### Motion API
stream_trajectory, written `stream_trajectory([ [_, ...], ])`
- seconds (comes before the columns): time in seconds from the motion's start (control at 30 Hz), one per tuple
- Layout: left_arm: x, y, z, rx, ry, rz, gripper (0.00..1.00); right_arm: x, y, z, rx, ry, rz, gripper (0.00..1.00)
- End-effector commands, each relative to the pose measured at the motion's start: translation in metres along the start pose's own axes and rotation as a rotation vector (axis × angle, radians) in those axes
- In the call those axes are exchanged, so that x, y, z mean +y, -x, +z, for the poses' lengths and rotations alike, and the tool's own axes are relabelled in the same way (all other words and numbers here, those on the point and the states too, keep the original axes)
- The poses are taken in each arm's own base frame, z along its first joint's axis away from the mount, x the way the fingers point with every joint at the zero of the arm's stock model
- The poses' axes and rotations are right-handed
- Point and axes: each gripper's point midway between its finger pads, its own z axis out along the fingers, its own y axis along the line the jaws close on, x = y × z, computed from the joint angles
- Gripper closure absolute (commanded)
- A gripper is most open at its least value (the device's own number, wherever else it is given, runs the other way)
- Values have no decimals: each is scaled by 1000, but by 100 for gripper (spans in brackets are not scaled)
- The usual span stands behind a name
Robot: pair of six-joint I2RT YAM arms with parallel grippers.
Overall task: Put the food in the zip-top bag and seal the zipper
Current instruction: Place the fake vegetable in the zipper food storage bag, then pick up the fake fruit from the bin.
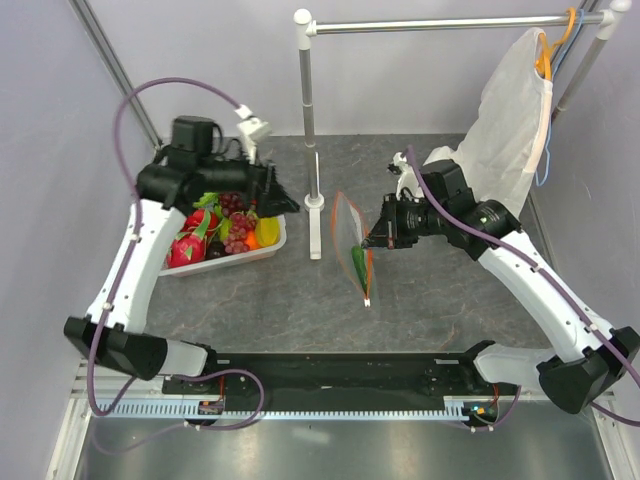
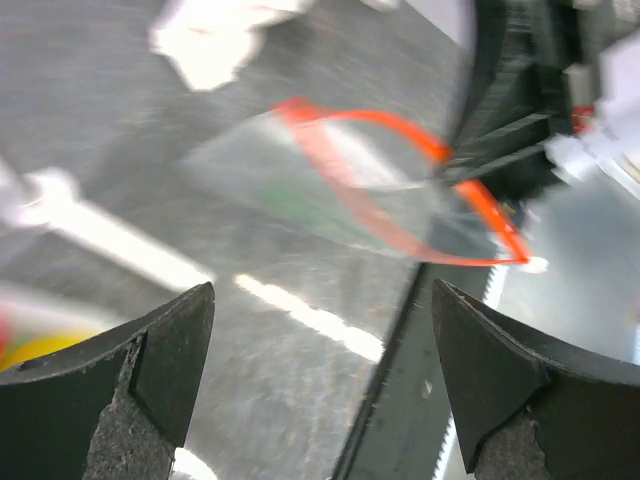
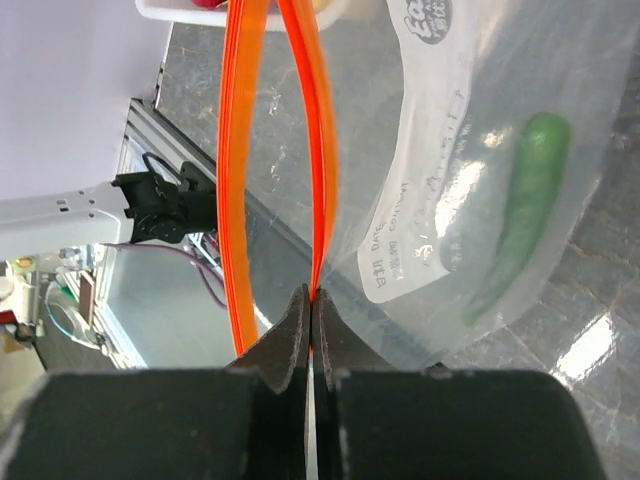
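Note:
The clear zip-top bag (image 1: 352, 245) stands upright mid-table, mouth open. My right gripper (image 1: 372, 240) is shut on one side of its orange-red zipper strip (image 3: 318, 150); the other side of the strip bows away to the left. A green piece (image 3: 520, 220) lies inside the bag, beside its white label (image 3: 415, 215). The rest of the food (image 1: 225, 228), red, purple, yellow and orange pieces, is in a white basket (image 1: 262, 254) at the left. My left gripper (image 1: 283, 203) is open and empty above the basket's right end, facing the bag (image 2: 340, 190). Its fingers (image 2: 150, 365) are wide apart.
A white post on a round base (image 1: 315, 205) stands between the basket and the bag. A white garment cover (image 1: 515, 110) hangs on a rail at the back right. A black rail (image 1: 340, 375) runs along the near table edge.

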Motion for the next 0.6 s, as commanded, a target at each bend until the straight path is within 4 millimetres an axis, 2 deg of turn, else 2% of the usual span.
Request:
stream_trajectory([
  [0.0, 57, -5, -56, -84, 238, -91, 7, 9, 17, -20, -69, -20, 52, 100],
  [0.1, 110, -26, -88, -33, 458, -89, 5, -10, 25, -9, -83, -97, 35, 100],
  [0.17, 128, -41, -94, 33, 506, -55, 5, -23, 29, 4, -78, -139, 31, 100],
  [0.2, 142, -48, -108, 44, 555, -61, 5, -29, 31, 9, -78, -158, 27, 100],
  [0.37, 170, -73, -117, 182, 599, 66, 0, -45, 37, 36, -54, -180, 30, 100],
  [0.57, 187, -121, -155, 287, 598, -65, 0, -49, 39, 47, -48, -179, 43, 100],
])
